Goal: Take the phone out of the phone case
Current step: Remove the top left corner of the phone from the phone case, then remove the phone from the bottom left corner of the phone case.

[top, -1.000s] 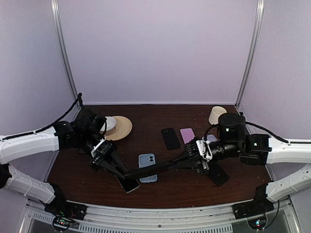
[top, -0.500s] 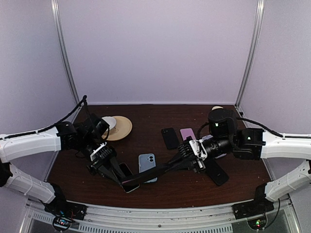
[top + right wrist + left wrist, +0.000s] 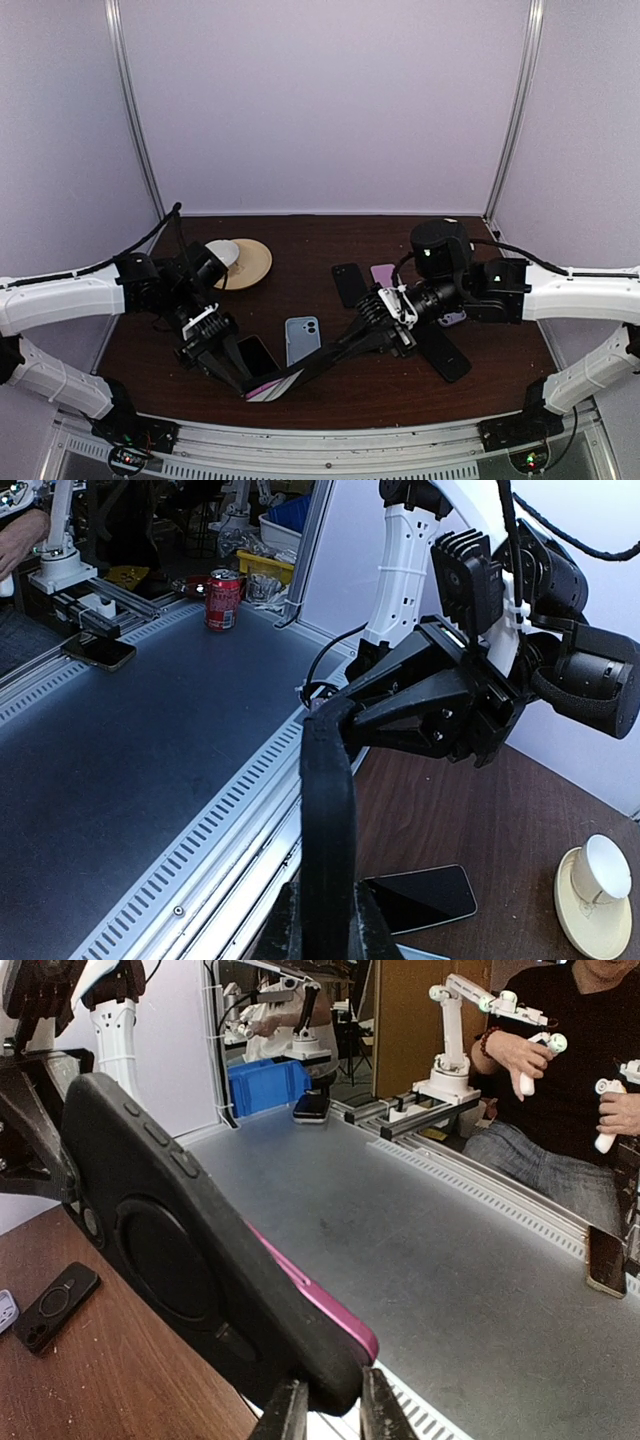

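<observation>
We had both hands on the phone case (image 3: 320, 362), holding it off the bench (image 3: 330, 250) like a bridge between them. In the top view it ran diagonally from the right hand at centre to the left hand nearer the front edge.

- The left hand (image 3: 327, 1412) was clamped on the case's near-left end. Its wrist view showed both fingertips pinching the bottom corner.
- The right hand (image 3: 327, 935) was closed on the opposite end. We saw the case edge-on between its fingers, running away toward the left hand.
- The case was black. Its back face, with a round ring recess, was turned to the left wrist camera, and the side buttons ran along the upper edge.
- The phone (image 3: 322, 1303) sat in the case. We saw a pink strip of it along the case rim at the left-hand end, and in the top view a pale pink wedge at that same tip. We couldn't tell how far it was unseated.

Lying on the bench:
- A spare black phone (image 3: 256, 353) lay flat just beside the left hand.
- A blue case (image 3: 302, 335) lay right of it, its near end hidden behind the held case.
- Further back, a black slab (image 3: 350, 284) and a lilac phone (image 3: 385, 274) lay side by side. We couldn't tell whether the slab was a phone or a case.
- A flat black case (image 3: 442, 352) lay under the right arm.
- At back left, a cup (image 3: 222, 252) sat on a saucer (image 3: 255, 265) behind the left arm.
</observation>
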You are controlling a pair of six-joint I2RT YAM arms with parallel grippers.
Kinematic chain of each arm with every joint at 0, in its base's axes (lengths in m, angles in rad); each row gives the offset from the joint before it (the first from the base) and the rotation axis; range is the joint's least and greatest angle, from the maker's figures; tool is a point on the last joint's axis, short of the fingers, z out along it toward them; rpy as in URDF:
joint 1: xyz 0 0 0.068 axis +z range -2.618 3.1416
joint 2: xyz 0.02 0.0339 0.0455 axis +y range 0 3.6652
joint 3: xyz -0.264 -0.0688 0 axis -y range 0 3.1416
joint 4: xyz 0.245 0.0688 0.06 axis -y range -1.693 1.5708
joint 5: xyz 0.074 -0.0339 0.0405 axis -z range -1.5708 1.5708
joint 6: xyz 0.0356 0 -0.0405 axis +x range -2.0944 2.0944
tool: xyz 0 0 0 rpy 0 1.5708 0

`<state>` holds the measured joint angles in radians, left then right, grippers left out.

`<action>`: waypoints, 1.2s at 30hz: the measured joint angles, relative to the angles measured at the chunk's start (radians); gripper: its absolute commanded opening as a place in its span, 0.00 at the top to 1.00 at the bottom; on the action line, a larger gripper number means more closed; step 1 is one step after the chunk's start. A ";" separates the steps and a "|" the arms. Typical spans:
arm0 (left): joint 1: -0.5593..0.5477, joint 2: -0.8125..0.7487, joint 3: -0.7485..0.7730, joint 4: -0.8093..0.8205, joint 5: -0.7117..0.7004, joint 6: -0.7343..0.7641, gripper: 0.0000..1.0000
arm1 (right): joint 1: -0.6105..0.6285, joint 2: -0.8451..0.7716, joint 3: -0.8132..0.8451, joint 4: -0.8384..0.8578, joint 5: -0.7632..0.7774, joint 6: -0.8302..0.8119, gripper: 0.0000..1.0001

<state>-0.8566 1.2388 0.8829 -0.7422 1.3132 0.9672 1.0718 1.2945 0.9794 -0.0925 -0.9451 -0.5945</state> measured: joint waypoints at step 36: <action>0.124 -0.392 -0.229 0.708 -0.758 -0.090 0.55 | 0.015 -0.251 -0.276 0.351 0.536 0.089 1.00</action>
<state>-0.7330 0.8467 0.6540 -0.0341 0.5556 0.8772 1.0870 1.0435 0.7036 0.2581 -0.4095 -0.5060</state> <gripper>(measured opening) 0.519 0.096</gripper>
